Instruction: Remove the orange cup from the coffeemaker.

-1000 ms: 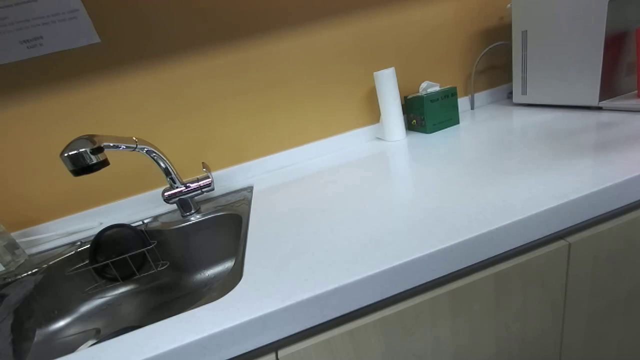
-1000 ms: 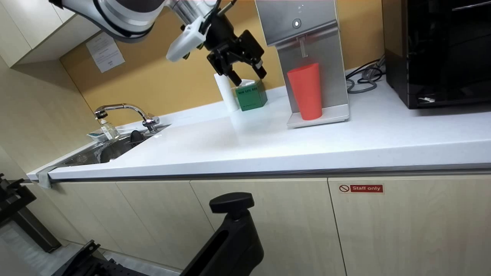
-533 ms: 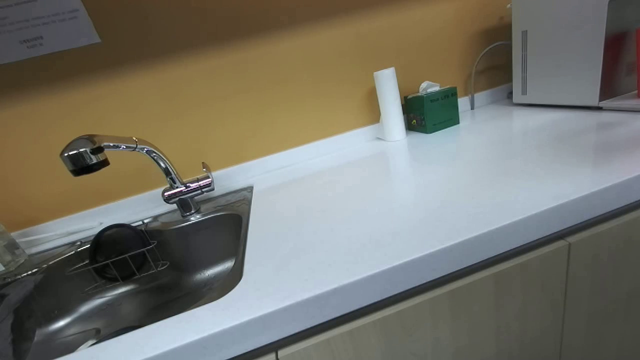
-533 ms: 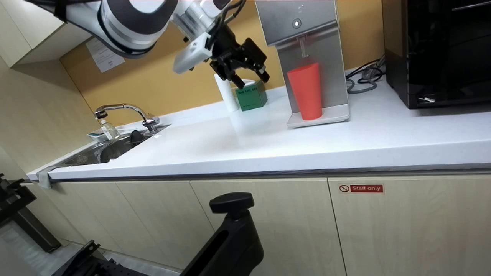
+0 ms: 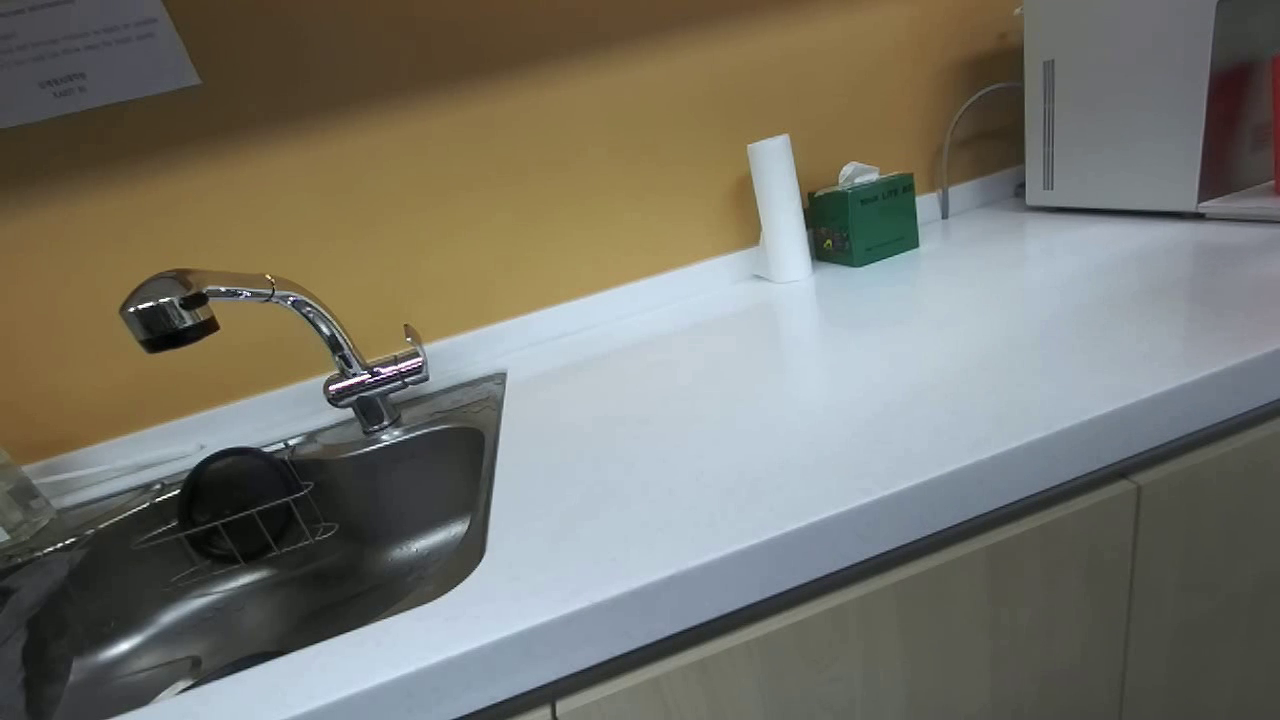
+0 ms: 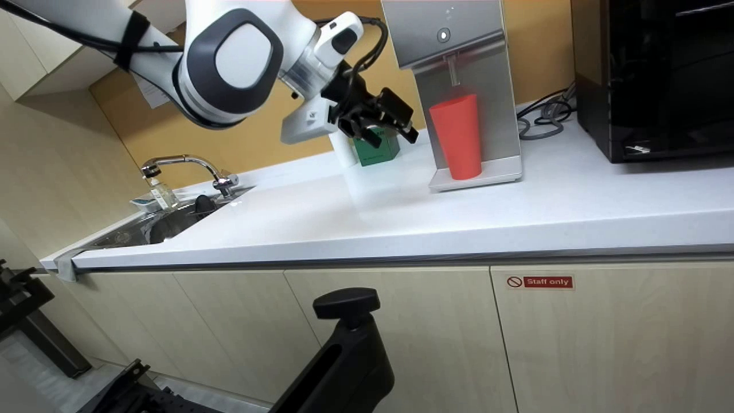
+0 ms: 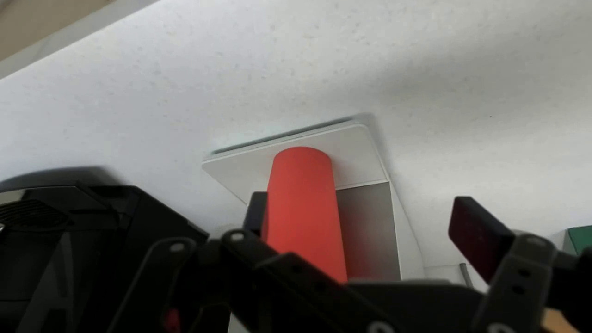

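Note:
The orange cup (image 6: 460, 137) stands upright on the tray of the coffeemaker (image 6: 499, 109), under its spout. Only a thin strip of the cup (image 5: 1276, 130) shows at the edge in an exterior view, beside the coffeemaker's white side (image 5: 1115, 110). My gripper (image 6: 394, 136) is open and empty, to the left of the cup and apart from it in that view. In the wrist view my gripper (image 7: 360, 213) has its fingers wide apart, with the cup (image 7: 303, 203) between them in the picture, close to the left finger. Below it shows the tray (image 7: 358, 152).
A green tissue box (image 5: 864, 222) and a white paper roll (image 5: 780, 210) stand by the wall. A black appliance (image 6: 665, 80) and cables (image 6: 553, 112) are right of the coffeemaker. A sink (image 5: 400, 500) with a faucet (image 5: 310, 310) is at the far left. A black stand (image 6: 350, 355) is in the foreground.
The arm and gripper have moved down and to the right in an exterior view, closer to the cup. The gripper has stayed open. The cup and coffeemaker have not moved.

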You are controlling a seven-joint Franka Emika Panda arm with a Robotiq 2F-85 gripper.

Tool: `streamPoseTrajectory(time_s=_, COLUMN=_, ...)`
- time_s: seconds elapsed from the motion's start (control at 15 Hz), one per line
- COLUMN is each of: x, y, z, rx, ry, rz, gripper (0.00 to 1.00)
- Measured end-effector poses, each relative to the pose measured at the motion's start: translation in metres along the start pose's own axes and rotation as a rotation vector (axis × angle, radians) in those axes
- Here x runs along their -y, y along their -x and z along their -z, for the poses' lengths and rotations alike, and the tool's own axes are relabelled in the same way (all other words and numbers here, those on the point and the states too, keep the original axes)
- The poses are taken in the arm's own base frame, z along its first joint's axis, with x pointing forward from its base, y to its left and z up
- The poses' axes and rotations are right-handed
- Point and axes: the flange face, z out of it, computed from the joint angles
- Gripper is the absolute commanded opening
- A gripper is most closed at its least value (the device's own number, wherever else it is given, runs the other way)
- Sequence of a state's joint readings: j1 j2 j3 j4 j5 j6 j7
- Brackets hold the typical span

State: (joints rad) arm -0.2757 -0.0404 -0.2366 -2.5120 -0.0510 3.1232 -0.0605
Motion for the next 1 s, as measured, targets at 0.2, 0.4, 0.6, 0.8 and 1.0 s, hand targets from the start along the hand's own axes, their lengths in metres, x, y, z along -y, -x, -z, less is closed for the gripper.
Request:
streamPoseTrajectory(time_s=0.2, x=-0.002, y=0.005, z=-0.014, rx=-0.051, ry=0.014, rz=-0.011, gripper=1.00)
streamPoseTrajectory(time_s=0.4, x=-0.002, y=0.010, z=-0.023, rx=-0.070, ry=0.022, rz=-0.008, gripper=1.00)
streamPoseTrajectory(time_s=0.6, x=-0.002, y=0.010, z=-0.024, rx=-0.071, ry=0.022, rz=-0.007, gripper=1.00)
streamPoseTrajectory(time_s=0.8, x=-0.005, y=0.011, z=-0.025, rx=-0.085, ry=0.029, rz=-0.010, gripper=1.00)
streamPoseTrajectory(time_s=1.0, x=-0.011, y=0.015, z=-0.033, rx=-0.126, ry=0.047, rz=-0.028, gripper=1.00)
